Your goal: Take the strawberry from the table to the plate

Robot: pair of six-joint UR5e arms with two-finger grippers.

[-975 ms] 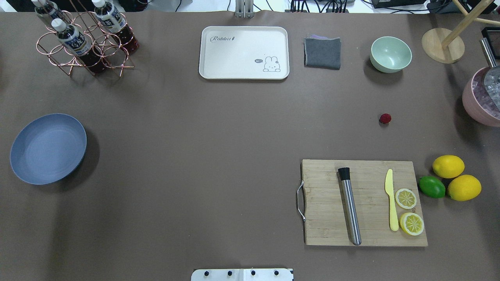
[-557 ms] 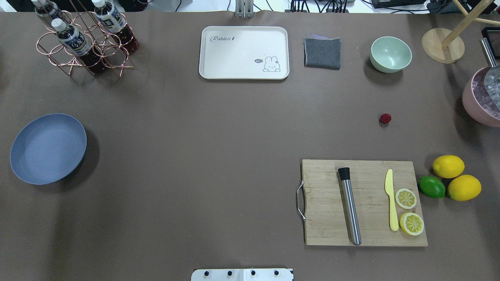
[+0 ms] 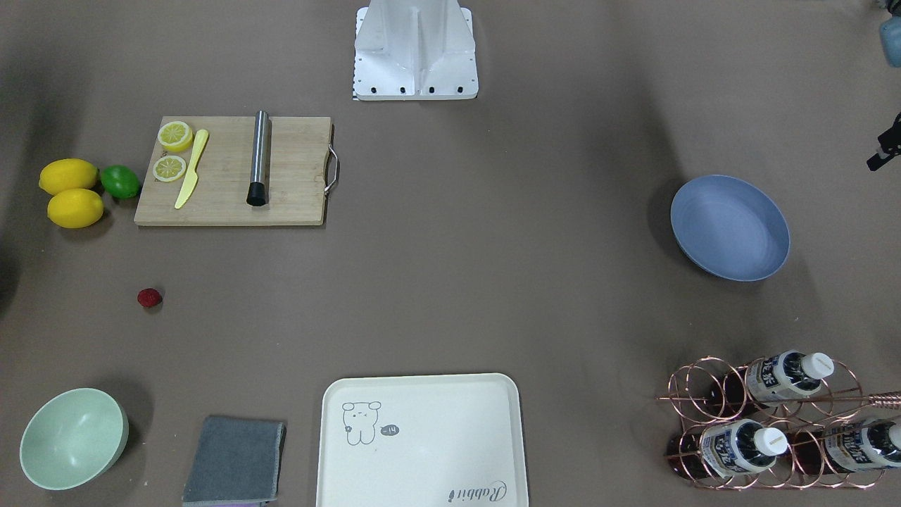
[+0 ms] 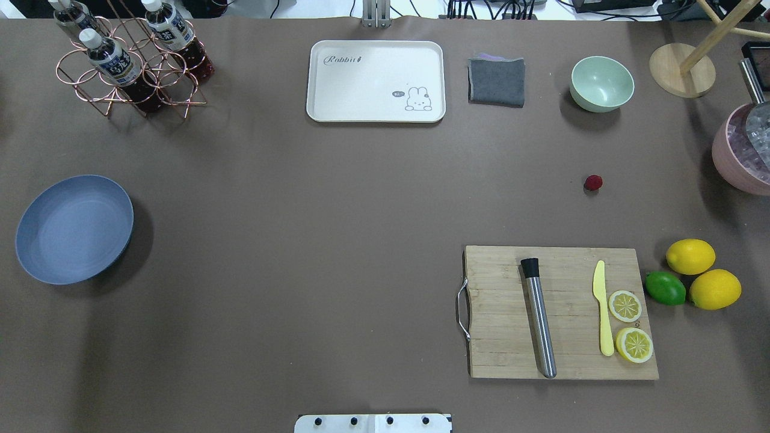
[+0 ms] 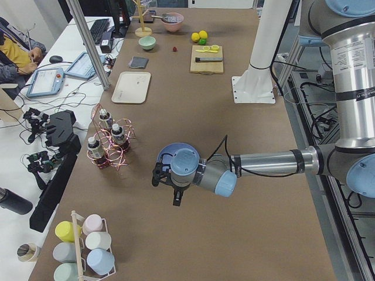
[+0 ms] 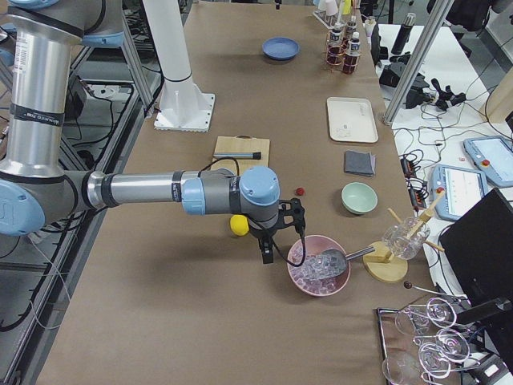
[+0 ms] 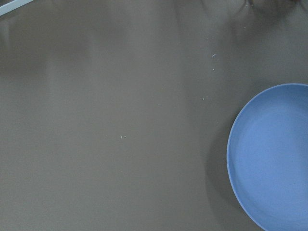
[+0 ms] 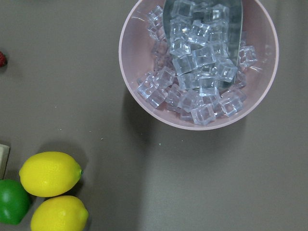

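Note:
The strawberry (image 4: 593, 183) (image 3: 148, 298) is a tiny dark-red berry lying on the brown table (image 4: 337, 210), right of centre in the overhead view. It also shows at the left edge of the right wrist view as the strawberry (image 8: 2, 58). The blue-grey plate (image 4: 73, 228) (image 3: 730, 227) (image 7: 274, 154) sits empty at the far left. My left gripper (image 5: 167, 186) hangs just beside the plate (image 5: 170, 151). My right gripper (image 6: 272, 241) hovers near the pink ice bowl (image 6: 319, 265), short of the strawberry (image 6: 300, 191). Both grippers are open.
A wooden cutting board (image 4: 511, 355) holds a steel muddler, a yellow knife and lemon slices. Two lemons (image 4: 690, 256) and a lime (image 4: 665, 287) lie right of it. The pink ice bowl (image 4: 734, 162), mint bowl (image 4: 601, 83), grey cloth (image 4: 496, 81), cream tray (image 4: 375, 81) and bottle rack (image 4: 129, 60) line the edges.

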